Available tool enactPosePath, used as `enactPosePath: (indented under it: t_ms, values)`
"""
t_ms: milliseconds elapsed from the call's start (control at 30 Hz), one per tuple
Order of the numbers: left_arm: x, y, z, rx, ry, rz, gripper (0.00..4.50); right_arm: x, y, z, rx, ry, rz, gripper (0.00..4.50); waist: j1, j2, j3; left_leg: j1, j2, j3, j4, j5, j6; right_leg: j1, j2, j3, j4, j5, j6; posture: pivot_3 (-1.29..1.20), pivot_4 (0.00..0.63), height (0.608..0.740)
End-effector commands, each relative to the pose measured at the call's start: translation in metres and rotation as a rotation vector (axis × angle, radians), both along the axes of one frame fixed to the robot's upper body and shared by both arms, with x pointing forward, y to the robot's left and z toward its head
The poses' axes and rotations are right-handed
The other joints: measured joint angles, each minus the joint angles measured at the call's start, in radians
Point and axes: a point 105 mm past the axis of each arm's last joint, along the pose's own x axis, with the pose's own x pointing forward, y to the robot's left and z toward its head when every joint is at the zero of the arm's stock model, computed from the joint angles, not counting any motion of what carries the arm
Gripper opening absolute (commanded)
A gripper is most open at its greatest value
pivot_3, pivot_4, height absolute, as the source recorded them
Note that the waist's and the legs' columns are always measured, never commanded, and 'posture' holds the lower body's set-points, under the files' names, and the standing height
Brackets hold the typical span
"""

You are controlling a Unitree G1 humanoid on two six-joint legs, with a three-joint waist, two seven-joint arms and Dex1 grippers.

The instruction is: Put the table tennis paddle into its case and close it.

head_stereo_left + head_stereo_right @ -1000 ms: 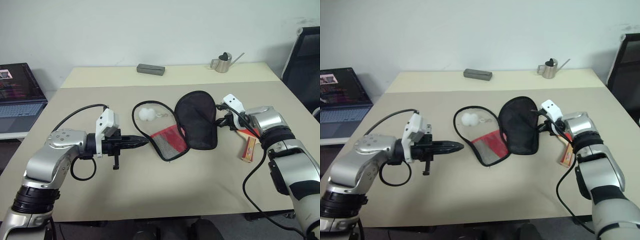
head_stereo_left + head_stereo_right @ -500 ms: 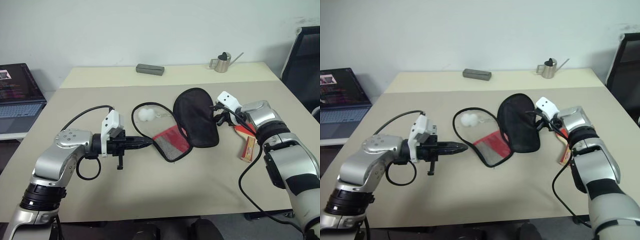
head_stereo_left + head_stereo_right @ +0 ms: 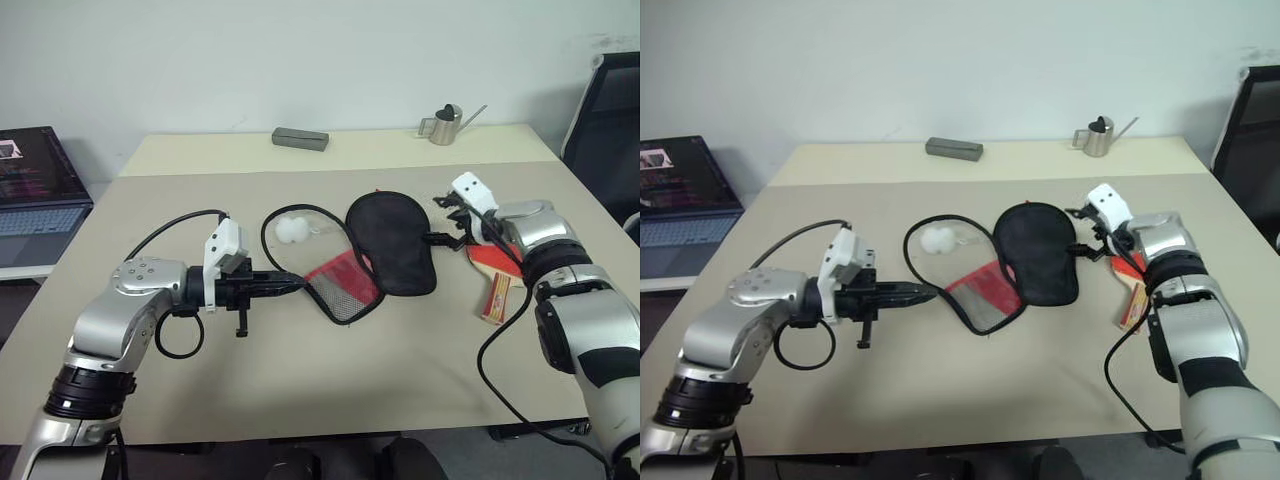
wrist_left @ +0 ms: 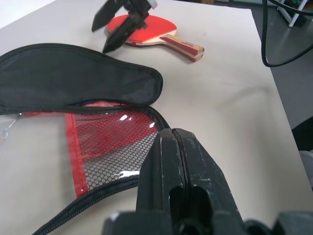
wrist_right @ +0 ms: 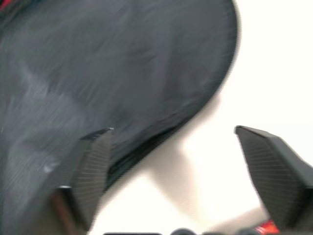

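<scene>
The case (image 3: 385, 243) lies unzipped in the middle of the table, its black flap folded over to the right and flat. Its red-and-mesh half (image 3: 340, 282) and white table tennis balls lie to the left. My left gripper (image 3: 297, 284) is shut, its tip at the zipper edge (image 4: 98, 188) of the mesh half. My right gripper (image 3: 443, 222) is open just right of the flap, with nothing between its fingers (image 5: 98, 156). The table tennis paddle (image 4: 142, 25) lies flat on the table behind the right gripper, red face up and handle (image 3: 496, 297) towards me.
A small metal watering can (image 3: 445, 125) and a grey block (image 3: 300, 138) stand at the far edge of the table (image 3: 330, 390). A laptop (image 3: 35, 190) sits off to the left, a black chair (image 3: 612, 115) off to the right.
My right gripper has opened and let go of the black flap, which has dropped flat; the hand rose a little. The left gripper stays shut in place.
</scene>
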Motion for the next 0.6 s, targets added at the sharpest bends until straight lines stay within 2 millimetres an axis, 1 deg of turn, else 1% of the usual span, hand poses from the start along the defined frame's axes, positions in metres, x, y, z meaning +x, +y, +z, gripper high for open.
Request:
enactPosePath:
  t_ms: [33,167,233,300,400,500,600]
  values:
    - [0.004,0.000,0.011,-0.004,-0.050,-0.001,0.00,-0.005,-0.006,0.036,0.075,-0.072,0.018,4.49,0.000,0.000,0.000,0.000,0.000,0.000,0.000,0.000,0.000,0.000,0.000,0.000,0.000,0.000,0.000,0.00,0.150,0.740]
    - [0.009,-0.001,0.015,-0.008,-0.062,-0.009,0.00,-0.026,-0.021,0.036,0.113,-0.073,-0.025,4.49,0.007,0.000,0.000,-0.001,0.000,-0.001,0.000,0.000,0.000,0.000,0.000,-0.001,-0.001,0.000,0.000,0.00,0.150,0.740]
    - [0.010,-0.002,0.016,-0.008,-0.065,-0.019,0.00,-0.039,-0.026,0.033,0.110,-0.078,-0.058,4.49,0.013,0.000,0.000,-0.001,0.000,-0.001,0.001,0.000,0.000,0.000,0.000,-0.001,0.000,0.000,0.000,0.00,0.150,0.740]
    - [0.012,-0.004,0.017,-0.006,-0.067,-0.033,0.00,-0.050,-0.035,0.029,0.101,-0.105,-0.146,4.49,0.016,0.000,0.000,-0.002,0.000,-0.001,0.001,0.000,0.001,0.000,0.000,-0.001,0.000,0.000,0.000,0.00,0.150,0.740]
    - [0.013,-0.009,0.017,-0.004,-0.067,-0.069,0.00,-0.066,-0.051,0.020,0.062,-0.174,-0.329,4.49,0.019,0.000,0.000,-0.002,0.000,0.000,0.002,0.000,0.001,-0.001,-0.001,0.000,0.001,0.000,0.000,0.00,0.150,0.740]
    - [0.015,-0.014,0.018,0.001,-0.065,-0.106,0.00,-0.085,-0.054,0.011,0.078,-0.202,-0.463,4.49,0.021,0.000,0.000,-0.001,0.000,-0.001,0.002,0.000,0.000,-0.001,-0.001,0.000,0.001,0.000,0.000,0.00,0.150,0.740]
    - [0.018,-0.020,0.021,0.012,-0.067,-0.149,0.00,-0.104,-0.042,0.002,0.104,-0.211,-0.536,4.49,0.021,0.000,0.000,-0.001,0.000,0.000,0.002,0.000,0.000,-0.001,0.000,0.000,0.002,0.000,0.000,0.00,0.150,0.740]
